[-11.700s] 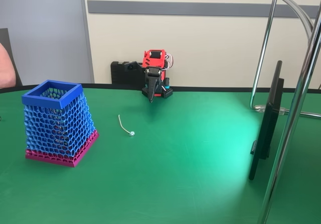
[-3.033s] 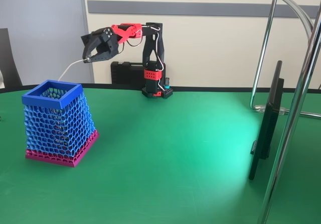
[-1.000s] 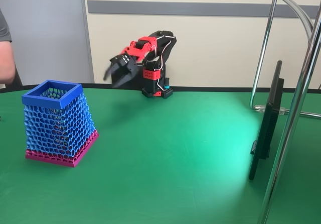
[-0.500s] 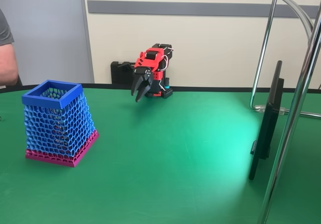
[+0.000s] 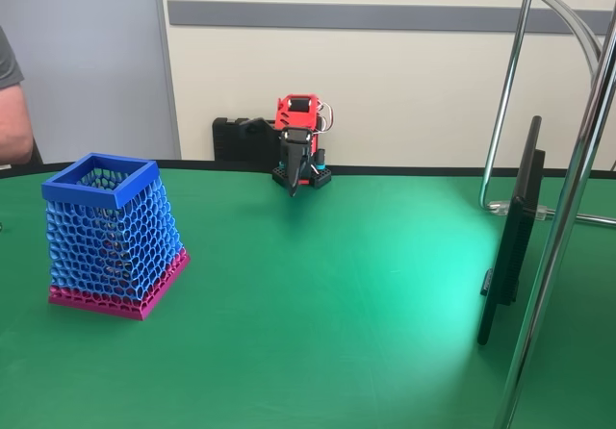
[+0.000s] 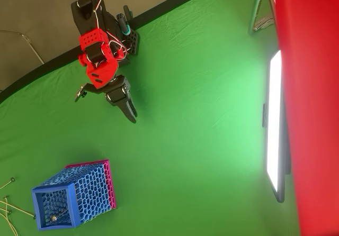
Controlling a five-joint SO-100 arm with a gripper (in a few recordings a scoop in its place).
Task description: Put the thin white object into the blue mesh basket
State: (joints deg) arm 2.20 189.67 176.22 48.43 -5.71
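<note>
We read our gripper (image 6: 131, 115) as folded home by its base, jaws partly open and empty — the thin white object (image 6: 52, 217) lies inside the blue mesh basket (image 6: 37, 210), so nothing is left to carry.

person (image 5: 12, 102) cut off at left edge (only an arm), strand inside blue mesh basket (image 6: 74, 201) indistinct

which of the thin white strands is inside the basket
The one whose small round bead shows through the opening of the blue mesh basket in the overhead view. The other thin strands lie on the green table, outside the basket beside its rim.
</note>
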